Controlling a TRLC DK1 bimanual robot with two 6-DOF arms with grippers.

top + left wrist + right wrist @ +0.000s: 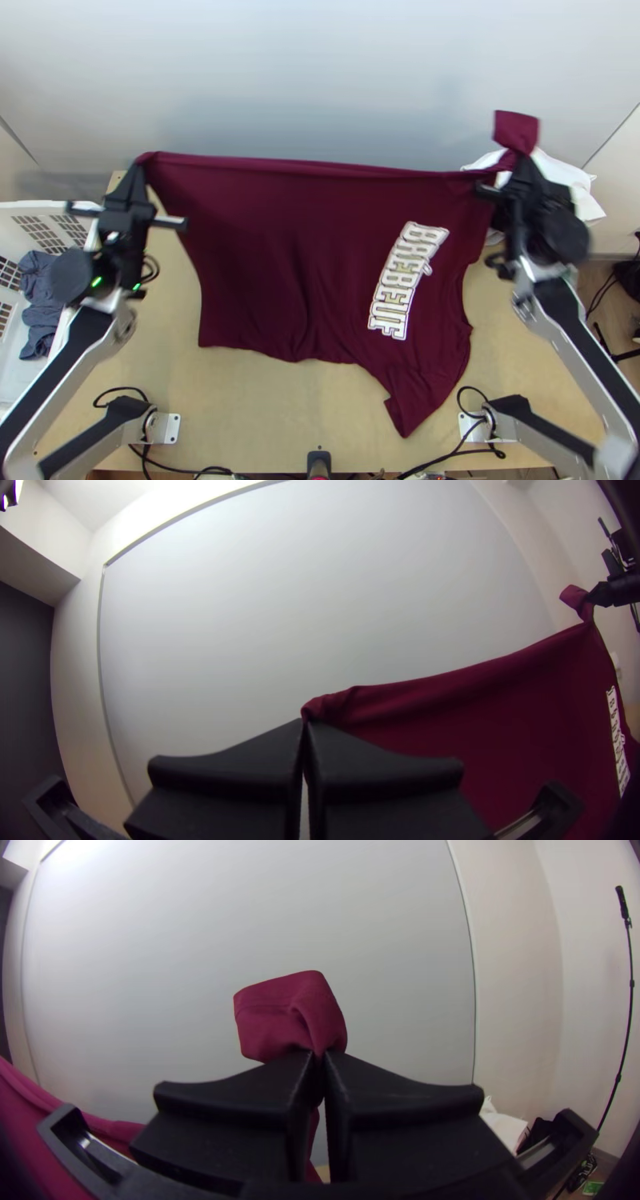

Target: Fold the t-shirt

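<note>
The dark red t-shirt (pixel 256 248) is stretched between both grippers, its upper edge taut and its lower part hanging to the table, white lettering toward the right. At its upper left corner my left gripper (pixel 138 170) is shut on the cloth; in the left wrist view the left gripper (pixel 304 727) pinches that corner. My right gripper (pixel 522 160) holds the upper right part, a short flap of cloth sticking up past it; in the right wrist view the right gripper (pixel 320 1060) is shut below this flap. A sleeve-like end hangs at the lower right.
A white basket (pixel 16 210) with dark blue cloth (pixel 38 308) stands at the left. White cloth (pixel 572 180) lies behind the right gripper. Bare wooden table (pixel 264 408) shows nearer the arm bases, with black cables along the near edge.
</note>
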